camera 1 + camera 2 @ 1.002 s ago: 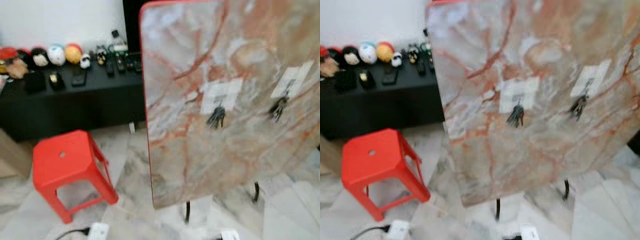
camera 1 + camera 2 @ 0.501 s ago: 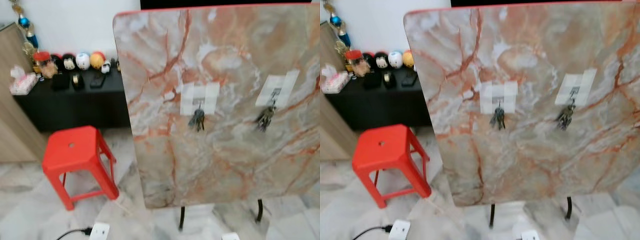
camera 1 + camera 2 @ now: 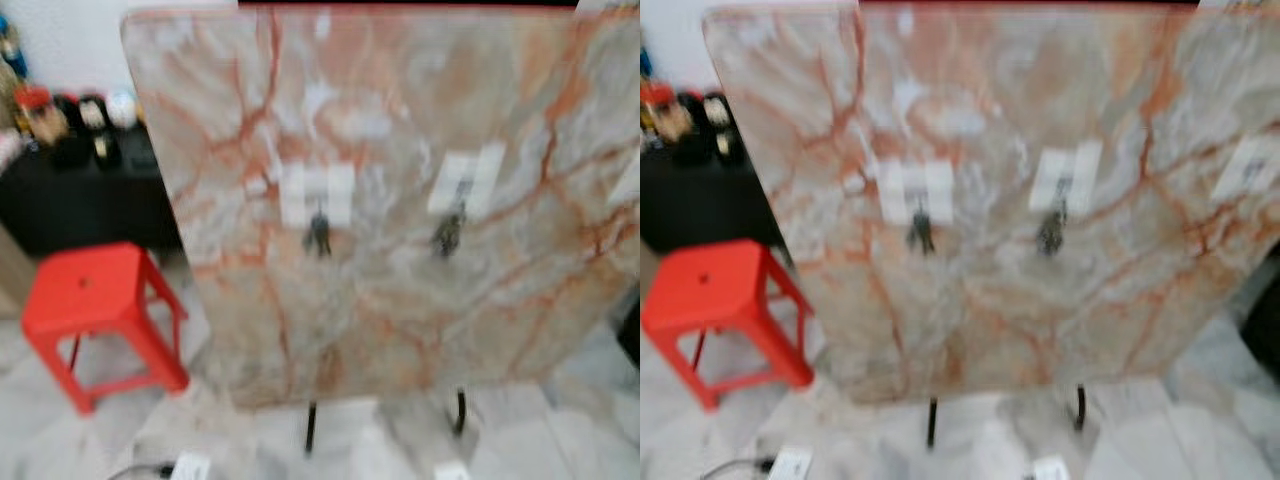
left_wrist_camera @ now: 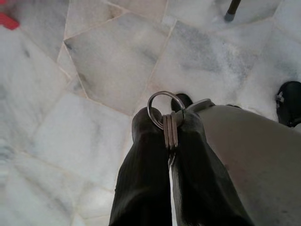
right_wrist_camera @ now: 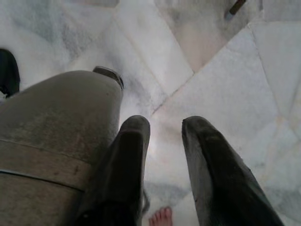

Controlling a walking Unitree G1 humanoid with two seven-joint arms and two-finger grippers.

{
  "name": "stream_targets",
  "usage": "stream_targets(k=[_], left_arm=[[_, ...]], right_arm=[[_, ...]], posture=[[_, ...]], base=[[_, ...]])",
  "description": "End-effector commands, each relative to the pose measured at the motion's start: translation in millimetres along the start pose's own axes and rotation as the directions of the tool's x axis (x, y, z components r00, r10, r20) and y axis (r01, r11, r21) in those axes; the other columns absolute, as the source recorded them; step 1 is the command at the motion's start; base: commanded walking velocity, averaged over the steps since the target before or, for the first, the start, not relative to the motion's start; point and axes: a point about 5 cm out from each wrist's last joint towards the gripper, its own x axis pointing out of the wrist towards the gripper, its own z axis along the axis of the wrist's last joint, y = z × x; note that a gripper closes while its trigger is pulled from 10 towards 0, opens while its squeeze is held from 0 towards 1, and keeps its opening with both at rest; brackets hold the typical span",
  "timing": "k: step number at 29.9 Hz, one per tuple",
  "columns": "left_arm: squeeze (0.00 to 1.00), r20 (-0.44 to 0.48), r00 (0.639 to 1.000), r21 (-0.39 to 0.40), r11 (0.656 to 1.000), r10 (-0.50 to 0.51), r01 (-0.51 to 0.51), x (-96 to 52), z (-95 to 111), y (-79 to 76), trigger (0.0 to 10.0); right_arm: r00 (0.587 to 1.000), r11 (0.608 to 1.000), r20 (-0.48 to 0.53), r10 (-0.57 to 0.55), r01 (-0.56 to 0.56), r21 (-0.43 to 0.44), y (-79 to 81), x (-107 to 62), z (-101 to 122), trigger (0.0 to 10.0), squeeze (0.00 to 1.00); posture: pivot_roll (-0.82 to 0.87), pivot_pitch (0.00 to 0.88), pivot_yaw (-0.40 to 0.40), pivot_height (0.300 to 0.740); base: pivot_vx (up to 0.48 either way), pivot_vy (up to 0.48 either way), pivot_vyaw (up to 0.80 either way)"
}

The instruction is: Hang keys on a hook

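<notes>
Keys (image 4: 169,129) on a metal ring sit pinched between the 2 black fingers (image 4: 146,179) of the left gripper (image 4: 168,123), which hangs low over a pale marble floor (image 4: 94,70); the ring stands up past the fingertips and the blades lie pressed in the narrow slot between them. The right gripper (image 5: 164,125) also points down at the floor, its 2 fingers (image 5: 211,174) spread apart with nothing between them. A grey robot leg (image 5: 51,127) shows just beside each gripper, and the toes of a person's bare foot (image 5: 161,216) appear at the edge of the right wrist view.

Ahead of the robot, in a blurred head view, a large marble-patterned board (image 3: 380,330) with orange veins stands upright on 2 thin black legs (image 3: 311,428). 3 white patches are stuck to its face: 1 at left centre (image 3: 318,193), 1 to its right (image 3: 466,178) and 1 at the far right edge (image 3: 1252,165). 2 dark bunches of keys hang on the board, 1 under the left patch (image 3: 319,234) and 1 under the middle patch (image 3: 447,232); the hooks themselves are too blurred to make out.

To the left of the board stands 1 red plastic stool (image 3: 85,300). Farther back on the left, a low black cabinet (image 3: 70,200) carries a row of small ornaments (image 3: 60,115), too blurred to count.
</notes>
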Motion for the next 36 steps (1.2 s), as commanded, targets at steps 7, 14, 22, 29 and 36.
stream_targets(k=[7,14,22,29,36], left_arm=[[0.0,-0.012,1.0,-0.006,1.0,-0.015,0.015,-0.1,-2,-6.5,10.0],[0.0,-0.014,1.0,-0.008,1.0,-0.019,0.019,-0.2,-3,-12.6,10.0],[0.0,-0.006,1.0,-0.009,1.0,-0.03,0.03,0.4,1,-26.0,10.0],[0.0,0.012,0.999,-0.011,0.999,-0.033,0.033,1.3,7,-33.2,10.0],[0.0,0.048,0.999,-0.015,1.0,-0.015,0.015,3.6,20,-20.9,10.0]], right_arm=[[1.0,1.0,-0.006,-0.005,0.005,-0.007,-2.2,-0.2,-2,10.0,0.0],[1.0,0.999,-0.008,-0.006,0.006,-0.035,-3.3,-0.2,-1,10.0,0.0],[1.0,0.999,-0.007,-0.006,0.006,-0.047,-3.9,-0.2,-1,10.0,0.0],[1.0,1.0,-0.001,-0.007,0.007,-0.02,-4.1,-0.2,0,10.0,0.0],[1.0,1.0,0.01,-0.009,0.009,-0.003,-4.7,-0.3,1,10.0,0.0]], posture=[[-0.09,0.001,-0.025,0.74],[-0.09,0.012,-0.027,0.74],[-0.09,0.021,-0.03,0.74],[-0.09,0.031,-0.033,0.74],[-0.09,0.037,-0.036,0.74]], base=[[0.0,-0.361,0.0],[0.0,-0.394,0.0],[0.0,-0.42,0.64],[0.0,-0.431,0.0],[0.0,-0.435,0.0]])
